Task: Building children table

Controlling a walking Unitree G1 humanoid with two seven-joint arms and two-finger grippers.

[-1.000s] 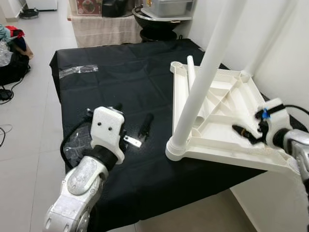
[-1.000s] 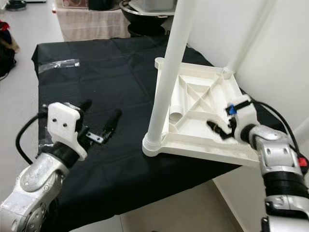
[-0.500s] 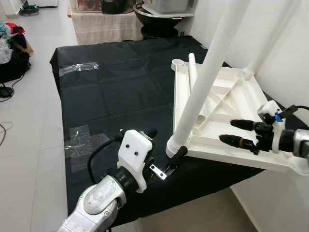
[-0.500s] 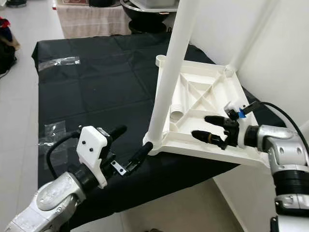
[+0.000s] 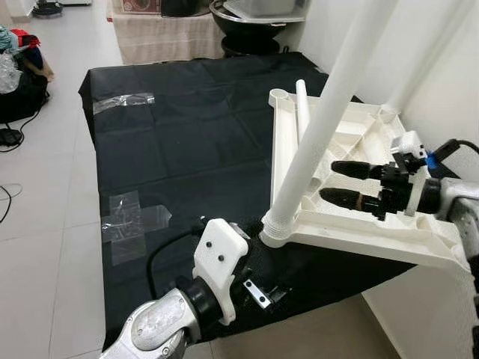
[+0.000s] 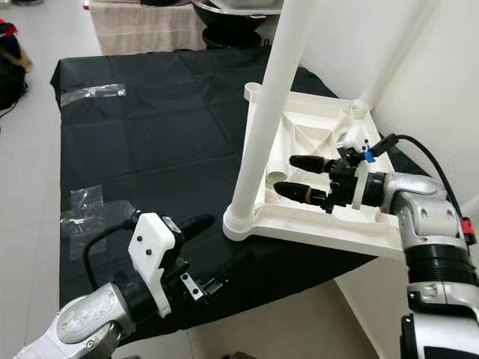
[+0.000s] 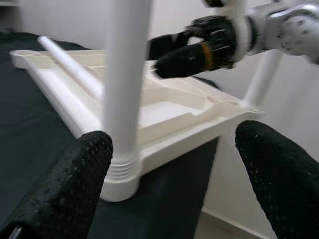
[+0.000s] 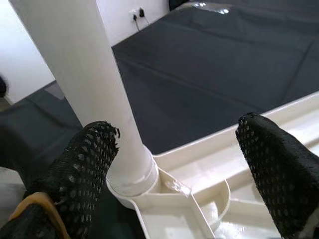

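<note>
While the left claw (image 6: 196,258) gapes below, the right claw (image 5: 340,183) reaches spread toward the leg (image 5: 322,123).

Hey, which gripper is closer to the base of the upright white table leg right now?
Left. The left gripper flanks the leg's base; the right gripper hovers apart over the upturned tabletop.
</note>
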